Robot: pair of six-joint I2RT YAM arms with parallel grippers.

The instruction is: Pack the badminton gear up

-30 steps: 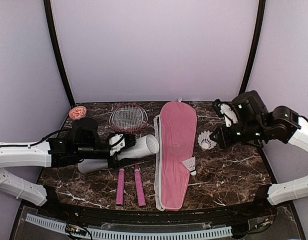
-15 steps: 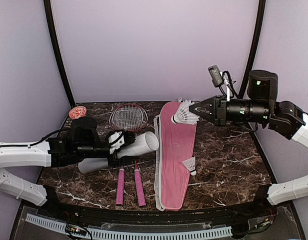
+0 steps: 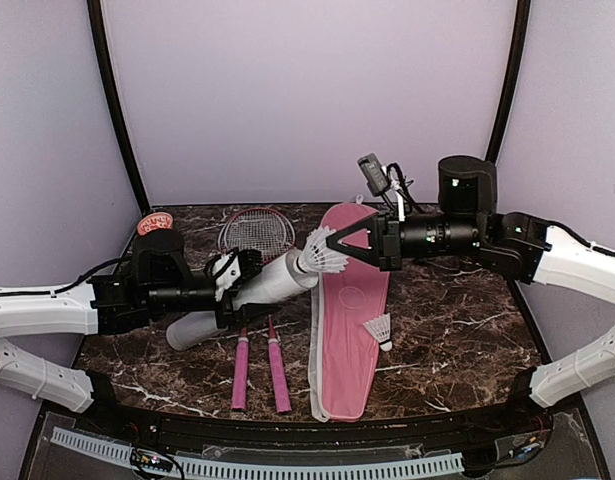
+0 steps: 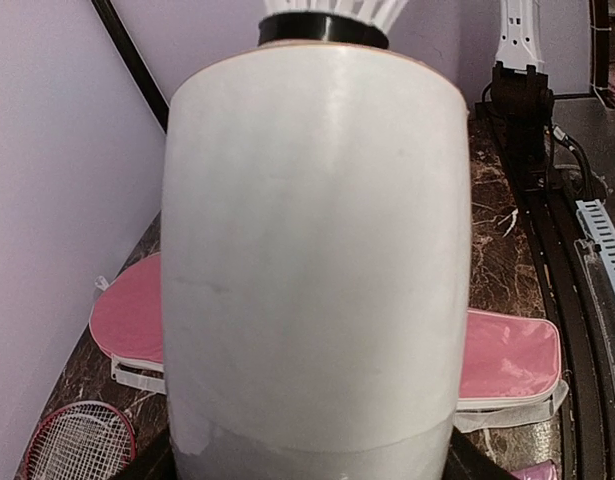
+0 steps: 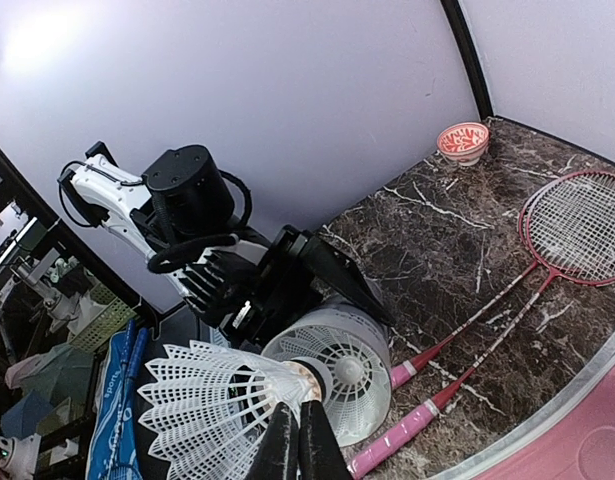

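White shuttlecock point(image 5: 349, 373) inside tube point(image 5: 327, 316), rt wrist only

Straight ahead of the right gripper point(image 3: 330, 245), the held shuttlecock point(image 3: 317, 262) meets the open mouth of the white tube point(image 3: 272, 285), where a second shuttlecock point(image 5: 345, 372) already sits inside and narrows the way in. Beneath it and the left gripper point(image 3: 230, 285), clamped on the tube, lie the rackets point(image 3: 255, 235) and the pink cover point(image 3: 349, 310) with a loose shuttlecock point(image 3: 379, 329). Above both grippers is open air.
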